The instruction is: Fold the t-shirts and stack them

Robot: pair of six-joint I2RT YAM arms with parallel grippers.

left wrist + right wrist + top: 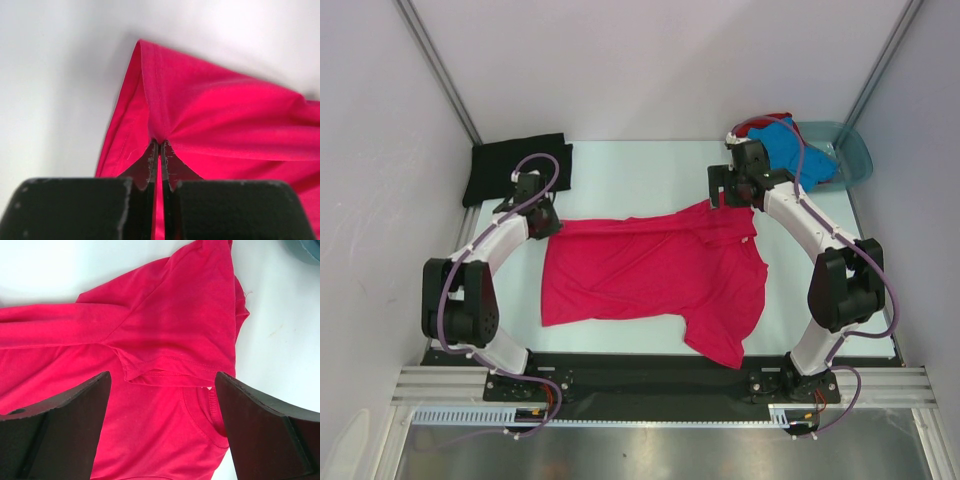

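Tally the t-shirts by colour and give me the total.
pink t-shirt: 1
black t-shirt: 1
blue t-shirt: 1
red t-shirt: 1
Total: 4

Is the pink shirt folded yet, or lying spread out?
Spread, not folded: the pink shirt lies flat across the table, one sleeve flopped over near the collar. The left fingers pinch its corner.
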